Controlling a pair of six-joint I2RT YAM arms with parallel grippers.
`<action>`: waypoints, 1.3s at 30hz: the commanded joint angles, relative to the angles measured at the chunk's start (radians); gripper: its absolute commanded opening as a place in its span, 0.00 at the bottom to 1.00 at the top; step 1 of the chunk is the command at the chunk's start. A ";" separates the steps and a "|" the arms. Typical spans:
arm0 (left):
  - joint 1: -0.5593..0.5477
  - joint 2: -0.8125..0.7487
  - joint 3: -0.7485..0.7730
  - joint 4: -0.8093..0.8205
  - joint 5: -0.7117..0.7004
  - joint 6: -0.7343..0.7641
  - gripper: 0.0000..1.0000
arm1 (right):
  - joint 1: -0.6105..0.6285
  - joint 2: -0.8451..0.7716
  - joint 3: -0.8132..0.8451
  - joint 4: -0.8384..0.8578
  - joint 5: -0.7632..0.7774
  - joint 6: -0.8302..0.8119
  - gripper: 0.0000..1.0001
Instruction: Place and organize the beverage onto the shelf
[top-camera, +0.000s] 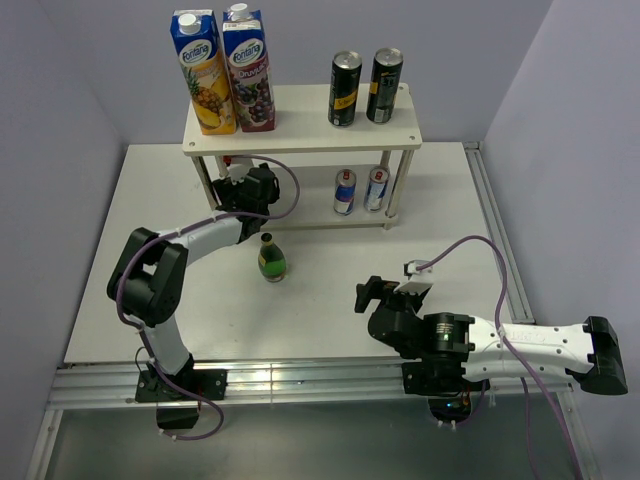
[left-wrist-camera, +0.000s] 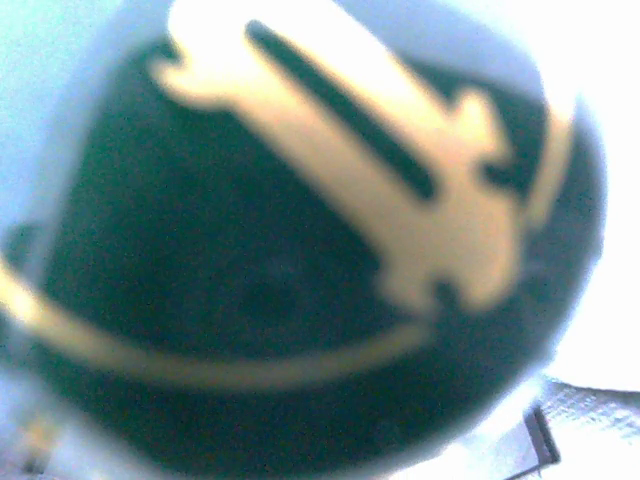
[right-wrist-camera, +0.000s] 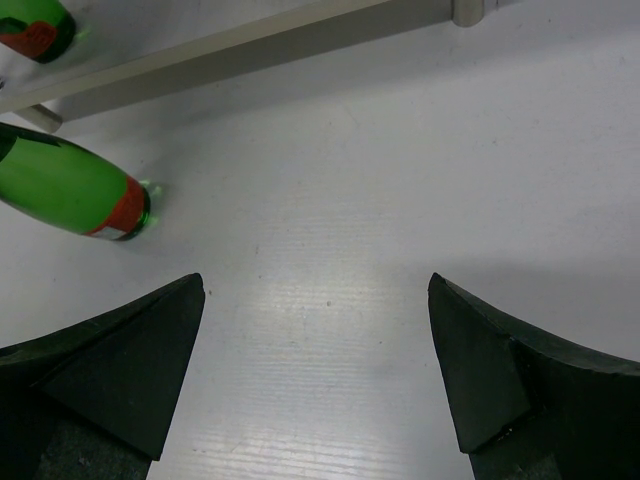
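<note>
Bench: white; the shelf is carried at its far side.
Shelf: white, two tiers.
Juice cartons: two, stood on the top tier's left.
Black-and-yellow cans: two, placed on the top tier's right.
Silver-blue cans: two, set on the lower tier's right.
Green bottle: stood upright on the bench, before the shelf.
Second green bottle: seen blurred, filling the left wrist view.
Left fingers: reached to the lower tier's left; state cannot be told.
Right fingers: spread wide above bare bench, nothing held.
</note>
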 joint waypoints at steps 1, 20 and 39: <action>0.024 -0.060 0.045 0.005 -0.091 -0.012 0.99 | 0.007 0.000 0.005 0.005 0.053 0.026 1.00; -0.036 -0.242 -0.029 -0.095 -0.131 -0.014 0.99 | 0.007 -0.003 0.004 -0.001 0.056 0.031 1.00; -0.183 -0.584 -0.205 -0.273 -0.099 -0.095 0.99 | 0.007 0.005 0.010 -0.006 0.055 0.034 1.00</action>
